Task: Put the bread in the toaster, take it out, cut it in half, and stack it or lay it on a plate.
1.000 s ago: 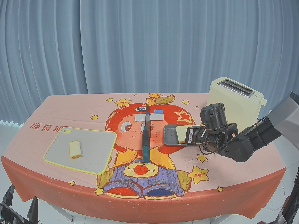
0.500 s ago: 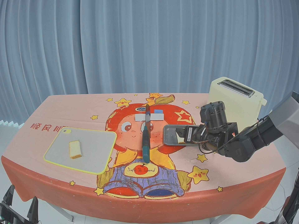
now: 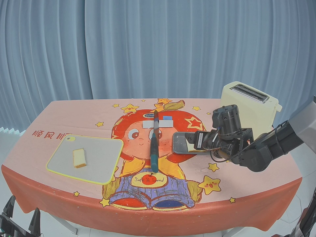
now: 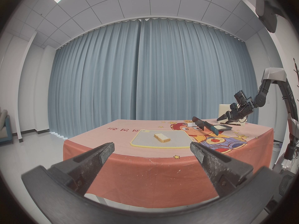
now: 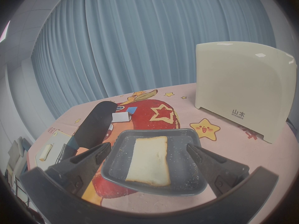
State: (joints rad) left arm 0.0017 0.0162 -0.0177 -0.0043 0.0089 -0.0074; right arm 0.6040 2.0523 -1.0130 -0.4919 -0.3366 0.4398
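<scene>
Bread slice [image 5: 149,161] lies flat in the grey plate [image 5: 182,162], which sits on the counter [image 3: 49,122] right of centre, just in front of the cream toaster [image 3: 250,109]. From my screen the right pincer [image 5: 148,148] hangs low over that plate with its jaws spread wide, one finger on each side of the slice and neither touching it, so it holds nothing. In the head view the same pincer [image 3: 189,139] covers most of the slice, and the arm comes in from the right edge of the counter. A smaller bread piece [image 3: 79,157] rests on the grey cutting board [image 3: 98,162] with the yellow rim, well apart on the left side. Between board and plate lies the knife [image 3: 154,145] – teal handle toward me, blade pointing to the curtain and propped on a small white block [image 3: 166,123]. The left pincer [image 4: 151,147] is off the counter, out in front of its near edge by the left corner and facing it, jaws wide and empty; through its camera I see the board, the knife and the right arm farther off.
</scene>
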